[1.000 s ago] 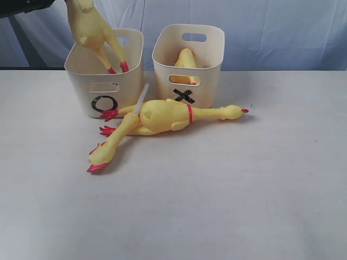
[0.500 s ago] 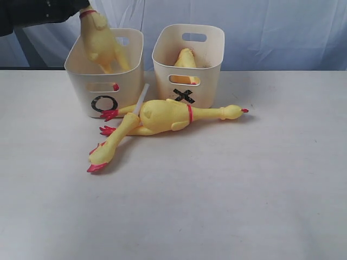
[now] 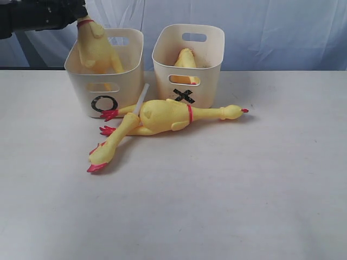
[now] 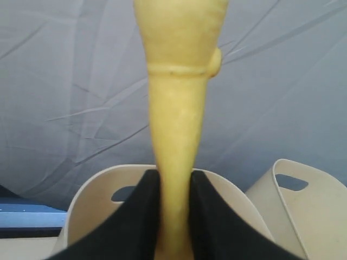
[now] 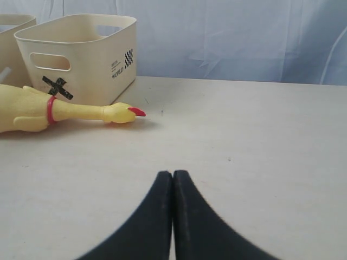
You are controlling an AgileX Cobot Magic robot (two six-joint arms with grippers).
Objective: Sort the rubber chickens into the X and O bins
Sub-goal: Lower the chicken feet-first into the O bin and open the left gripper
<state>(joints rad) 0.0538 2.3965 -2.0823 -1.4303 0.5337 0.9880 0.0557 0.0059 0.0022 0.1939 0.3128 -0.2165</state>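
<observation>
At the upper left of the exterior view, the left claw (image 3: 77,14) is clamped on the neck of a rubber chicken (image 3: 96,50). Its body hangs down inside the O bin (image 3: 123,81). To the right, the X bin (image 3: 210,62) holds a second chicken (image 3: 185,58). In front of both bins, a top chicken (image 3: 165,115) lies across a bottom chicken (image 3: 111,146) on the counter (image 3: 227,195). In the right wrist view, the right claw (image 5: 172,187) is pressed together, empty.
</observation>
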